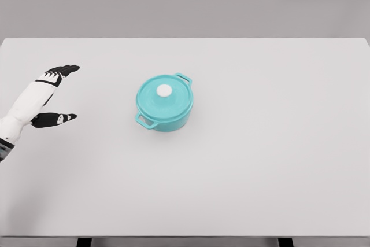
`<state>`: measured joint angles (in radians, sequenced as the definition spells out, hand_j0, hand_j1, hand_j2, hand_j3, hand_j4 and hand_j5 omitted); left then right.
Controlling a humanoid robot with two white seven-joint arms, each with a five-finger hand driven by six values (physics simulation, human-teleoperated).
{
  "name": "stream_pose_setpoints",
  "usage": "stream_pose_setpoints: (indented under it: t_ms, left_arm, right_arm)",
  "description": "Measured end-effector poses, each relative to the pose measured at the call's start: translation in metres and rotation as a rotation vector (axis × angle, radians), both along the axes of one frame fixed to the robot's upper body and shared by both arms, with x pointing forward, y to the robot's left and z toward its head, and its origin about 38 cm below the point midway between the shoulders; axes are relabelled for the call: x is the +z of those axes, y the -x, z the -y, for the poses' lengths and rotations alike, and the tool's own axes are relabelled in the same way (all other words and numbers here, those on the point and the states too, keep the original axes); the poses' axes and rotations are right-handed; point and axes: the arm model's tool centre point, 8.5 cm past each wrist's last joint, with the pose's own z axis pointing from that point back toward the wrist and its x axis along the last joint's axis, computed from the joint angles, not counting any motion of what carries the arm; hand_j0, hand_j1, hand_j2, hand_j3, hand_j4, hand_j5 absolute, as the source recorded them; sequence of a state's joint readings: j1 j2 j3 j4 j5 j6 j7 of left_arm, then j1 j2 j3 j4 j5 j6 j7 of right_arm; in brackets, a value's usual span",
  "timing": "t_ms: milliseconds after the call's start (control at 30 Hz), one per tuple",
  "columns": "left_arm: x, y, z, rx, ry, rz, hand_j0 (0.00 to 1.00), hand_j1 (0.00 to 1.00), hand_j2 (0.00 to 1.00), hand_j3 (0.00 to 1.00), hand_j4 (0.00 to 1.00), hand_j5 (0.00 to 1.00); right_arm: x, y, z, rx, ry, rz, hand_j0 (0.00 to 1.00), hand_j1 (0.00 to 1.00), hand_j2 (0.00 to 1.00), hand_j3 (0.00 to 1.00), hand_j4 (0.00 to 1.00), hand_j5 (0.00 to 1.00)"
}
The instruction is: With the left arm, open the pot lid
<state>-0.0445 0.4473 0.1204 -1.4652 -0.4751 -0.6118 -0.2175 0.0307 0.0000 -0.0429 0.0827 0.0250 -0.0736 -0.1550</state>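
The left hand point(43, 96) shows far to the left of the pot point(165, 103), its white forearm coming in from the lower left edge of the head view. Its fingers point(62, 70) are apart and relaxed, the four dark fingers stretched toward the pot's side and the thumb splayed out below them; they hold nothing. A wide stretch of bare tabletop point(277, 172) lies between the hand and the pot, so the two are well apart, with no contact of any kind.

The teal pot stands upright a little left of the tabletop's middle, one loop handle pointing to the pot's near left and the other to its far right. The lid point(163, 95) sits squarely on the pot, flush with the rim all round, and the white knob point(165, 90) at the lid's centre is untouched.

By my judgement the task is at its very start: nothing of the opening is done. What is left is the whole of it, namely bringing the hand across to the pot, closing on the knob, and lifting the lid clear.

To the right of the pot no right arm comes into view.
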Motion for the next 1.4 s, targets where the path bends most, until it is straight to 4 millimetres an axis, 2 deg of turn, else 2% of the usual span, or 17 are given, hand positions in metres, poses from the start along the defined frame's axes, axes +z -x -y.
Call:
stream_pose_setpoints:
  t_ms: [333, 367, 400, 433, 467, 567, 633, 733, 767, 833, 1033, 1200, 1400]
  left_arm:
    - [0.003, -0.005, 0.003, -0.006, -0.002, 0.009, 1.0, 1.0, 1.0, 1.0, 1.0, 1.0]
    - [0.006, -0.009, 0.005, -0.012, -0.007, 0.015, 1.0, 1.0, 1.0, 1.0, 1.0, 1.0]
    - [0.017, -0.018, 0.007, -0.024, -0.016, 0.037, 1.0, 1.0, 1.0, 1.0, 1.0, 1.0]
    - [0.022, -0.024, 0.011, -0.039, -0.027, 0.035, 1.0, 1.0, 1.0, 1.0, 1.0, 1.0]
    - [0.039, -0.039, 0.017, -0.065, -0.043, 0.057, 1.0, 1.0, 1.0, 1.0, 1.0, 1.0]
    - [0.032, -0.046, 0.031, -0.125, -0.078, -0.003, 0.97, 0.97, 0.97, 0.97, 0.97, 0.97]
    - [0.048, -0.06, 0.045, -0.167, -0.097, 0.021, 0.96, 0.96, 0.96, 0.96, 0.96, 0.96]
    - [0.047, -0.064, 0.059, -0.213, -0.117, 0.009, 0.87, 0.87, 0.87, 0.87, 0.87, 0.87]
    - [0.051, -0.066, 0.063, -0.225, -0.12, 0.014, 0.8, 0.8, 0.8, 0.8, 0.8, 0.8]
    - [0.058, -0.069, 0.076, -0.261, -0.128, 0.03, 0.79, 0.79, 0.79, 0.79, 0.79, 0.79]
    - [0.06, -0.059, 0.122, -0.416, -0.204, -0.005, 0.79, 0.79, 0.79, 0.79, 0.79, 0.79]
    - [0.064, -0.055, 0.137, -0.459, -0.22, -0.004, 0.78, 0.78, 0.78, 0.78, 0.78, 0.78]
    - [0.067, -0.056, 0.145, -0.471, -0.213, 0.007, 0.79, 0.79, 0.79, 0.79, 0.79, 0.79]
  right_arm:
    - [0.0, 0.0, 0.0, 0.0, 0.0, 0.0, 1.0, 1.0, 1.0, 1.0, 1.0, 1.0]
    - [0.0, 0.0, 0.0, 0.0, 0.0, 0.0, 1.0, 1.0, 1.0, 1.0, 1.0, 1.0]
    - [0.0, 0.0, 0.0, 0.0, 0.0, 0.0, 1.0, 1.0, 1.0, 1.0, 1.0, 1.0]
    - [0.0, 0.0, 0.0, 0.0, 0.0, 0.0, 1.0, 1.0, 1.0, 1.0, 1.0, 1.0]
    - [0.0, 0.0, 0.0, 0.0, 0.0, 0.0, 1.0, 1.0, 1.0, 1.0, 1.0, 1.0]
    - [0.0, 0.0, 0.0, 0.0, 0.0, 0.0, 1.0, 1.0, 1.0, 1.0, 1.0, 1.0]
    - [0.0, 0.0, 0.0, 0.0, 0.0, 0.0, 1.0, 1.0, 1.0, 1.0, 1.0, 1.0]
    - [0.0, 0.0, 0.0, 0.0, 0.0, 0.0, 1.0, 1.0, 1.0, 1.0, 1.0, 1.0]
    - [0.0, 0.0, 0.0, 0.0, 0.0, 0.0, 1.0, 1.0, 1.0, 1.0, 1.0, 1.0]
    - [0.0, 0.0, 0.0, 0.0, 0.0, 0.0, 1.0, 1.0, 1.0, 1.0, 1.0, 1.0]
    - [0.0, 0.0, 0.0, 0.0, 0.0, 0.0, 1.0, 1.0, 1.0, 1.0, 1.0, 1.0]
    - [0.0, 0.0, 0.0, 0.0, 0.0, 0.0, 1.0, 1.0, 1.0, 1.0, 1.0, 1.0]
    - [0.0, 0.0, 0.0, 0.0, 0.0, 0.0, 1.0, 1.0, 1.0, 1.0, 1.0, 1.0]
